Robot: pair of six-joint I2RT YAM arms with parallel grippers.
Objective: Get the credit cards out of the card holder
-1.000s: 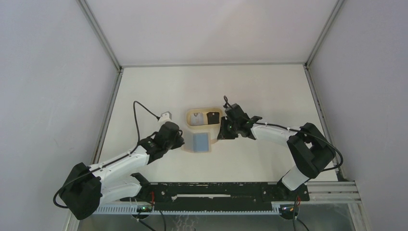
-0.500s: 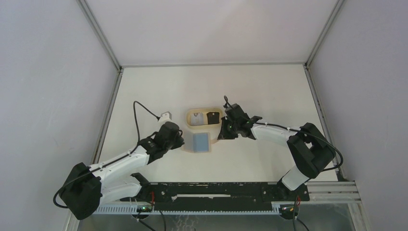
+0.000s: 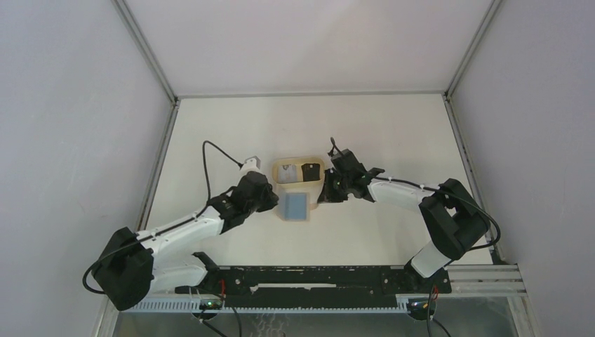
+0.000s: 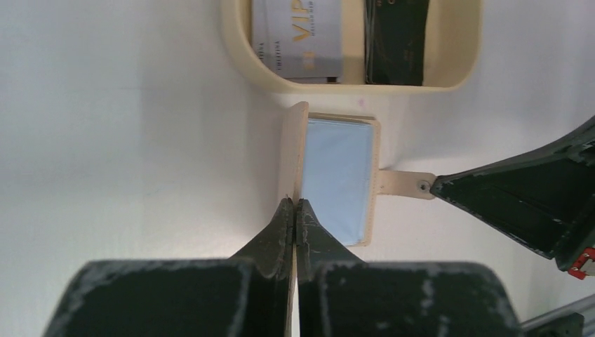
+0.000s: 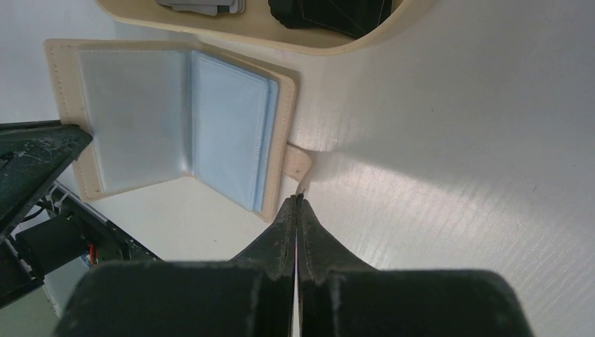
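Observation:
The tan card holder (image 3: 296,206) lies open just in front of the tray, its grey-blue inside up. My left gripper (image 4: 295,203) is shut on its left cover flap (image 4: 295,144), which stands on edge. My right gripper (image 5: 297,200) is shut on the snap tab (image 5: 298,163) at the holder's right edge. The sleeves (image 5: 175,119) show pale blue; I cannot tell whether cards are in them. A pale grey "VIP" credit card (image 4: 298,35) and a black credit card (image 4: 395,38) lie in the tray. In the top view the left gripper (image 3: 275,204) and right gripper (image 3: 321,198) flank the holder.
The beige oval tray (image 3: 275,168) with a raised rim sits just behind the holder, nearly touching it. White walls and metal posts bound the table on three sides. A black rail runs along the near edge (image 3: 316,277).
My left gripper has moved right and away from me, bringing the left cover up on edge, so the holder looks narrower. The right gripper has barely shifted.

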